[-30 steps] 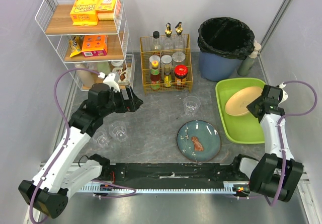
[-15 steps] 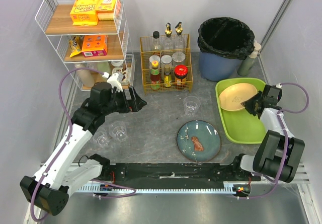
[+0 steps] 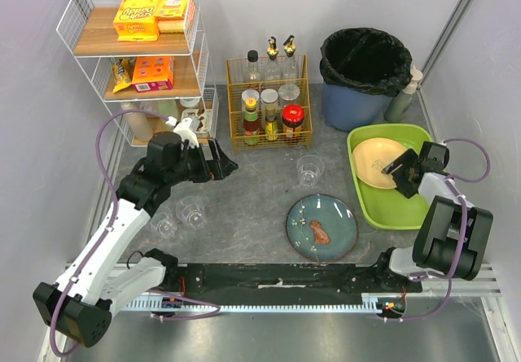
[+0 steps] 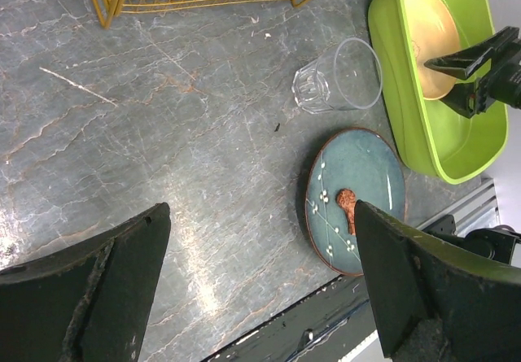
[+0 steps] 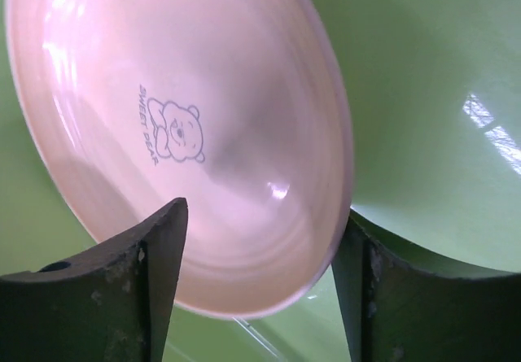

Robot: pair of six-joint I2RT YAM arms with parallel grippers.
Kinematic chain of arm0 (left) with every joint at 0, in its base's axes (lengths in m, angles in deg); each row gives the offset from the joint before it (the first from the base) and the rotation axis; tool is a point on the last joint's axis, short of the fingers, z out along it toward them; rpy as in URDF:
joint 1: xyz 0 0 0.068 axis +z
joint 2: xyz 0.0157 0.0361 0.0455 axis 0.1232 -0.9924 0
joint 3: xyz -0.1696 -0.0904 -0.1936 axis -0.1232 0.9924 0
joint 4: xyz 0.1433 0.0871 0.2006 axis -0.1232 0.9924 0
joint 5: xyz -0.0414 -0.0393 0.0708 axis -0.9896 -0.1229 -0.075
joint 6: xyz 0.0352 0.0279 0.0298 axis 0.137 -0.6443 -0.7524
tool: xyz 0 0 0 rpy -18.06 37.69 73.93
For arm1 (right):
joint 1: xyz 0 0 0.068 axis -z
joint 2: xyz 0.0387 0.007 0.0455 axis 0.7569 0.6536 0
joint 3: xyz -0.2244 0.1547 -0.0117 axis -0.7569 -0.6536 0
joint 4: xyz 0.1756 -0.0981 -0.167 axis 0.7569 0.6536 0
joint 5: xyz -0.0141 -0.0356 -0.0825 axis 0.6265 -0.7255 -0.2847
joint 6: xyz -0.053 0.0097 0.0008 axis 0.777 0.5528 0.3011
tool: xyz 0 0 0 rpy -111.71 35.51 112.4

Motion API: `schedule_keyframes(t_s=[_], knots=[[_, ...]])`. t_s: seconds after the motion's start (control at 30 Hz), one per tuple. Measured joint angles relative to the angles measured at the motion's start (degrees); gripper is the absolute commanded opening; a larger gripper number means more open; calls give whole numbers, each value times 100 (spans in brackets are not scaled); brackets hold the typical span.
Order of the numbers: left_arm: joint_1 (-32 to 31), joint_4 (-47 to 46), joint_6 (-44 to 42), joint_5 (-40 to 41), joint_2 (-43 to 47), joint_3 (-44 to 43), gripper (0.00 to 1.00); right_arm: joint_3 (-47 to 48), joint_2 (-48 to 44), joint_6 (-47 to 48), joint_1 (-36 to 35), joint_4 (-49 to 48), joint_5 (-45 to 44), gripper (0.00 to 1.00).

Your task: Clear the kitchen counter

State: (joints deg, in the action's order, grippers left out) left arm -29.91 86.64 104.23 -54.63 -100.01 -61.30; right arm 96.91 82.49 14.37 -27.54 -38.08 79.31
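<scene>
The kitchen counter (image 3: 252, 199) is a dark grey mottled slab. On it lie a teal plate (image 3: 321, 226) with a brown scrap, a clear glass (image 3: 309, 168) and two more glasses (image 3: 192, 211) at the left. A peach plate (image 3: 381, 161) with a bear print (image 5: 175, 130) rests in the lime-green tray (image 3: 403, 207). My right gripper (image 3: 394, 175) hovers low over that plate's near rim, open, its fingers (image 5: 122, 289) standing wide on either side of the rim. My left gripper (image 3: 218, 165) hangs open and empty above the counter's left half; in its wrist view the left gripper (image 4: 260, 281) frames bare stone.
A yellow wire caddy (image 3: 269, 106) of bottles stands at the back centre. A white wire rack (image 3: 138, 61) with boxes fills the back left. A black-lined bin (image 3: 365, 76) sits at the back right, behind the tray.
My right arm swung the peach plate down into the green tray and its jaws spread apart, releasing it. The left arm has barely shifted.
</scene>
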Motion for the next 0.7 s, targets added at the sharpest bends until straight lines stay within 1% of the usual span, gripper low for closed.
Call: schedule_keyframes(t_s=[0.13,0.27,0.5,0.57,0.7], knots=[[0,-2,50,-7,-94,0,99,-11,-4,273,0,28,-103,85],[-2,-15,90,-44,-179,0,96,-11,-140,507,0,179,-317,89],[-90,-120,109,-289,-673,0,95,46,-776,776,0,597,-824,89],[-254,-177,149,-308,-785,7,93,74,-938,820,0,708,-903,89],[-813,-337,223,-343,-988,79,91,179,-1434,946,0,1003,-942,87]])
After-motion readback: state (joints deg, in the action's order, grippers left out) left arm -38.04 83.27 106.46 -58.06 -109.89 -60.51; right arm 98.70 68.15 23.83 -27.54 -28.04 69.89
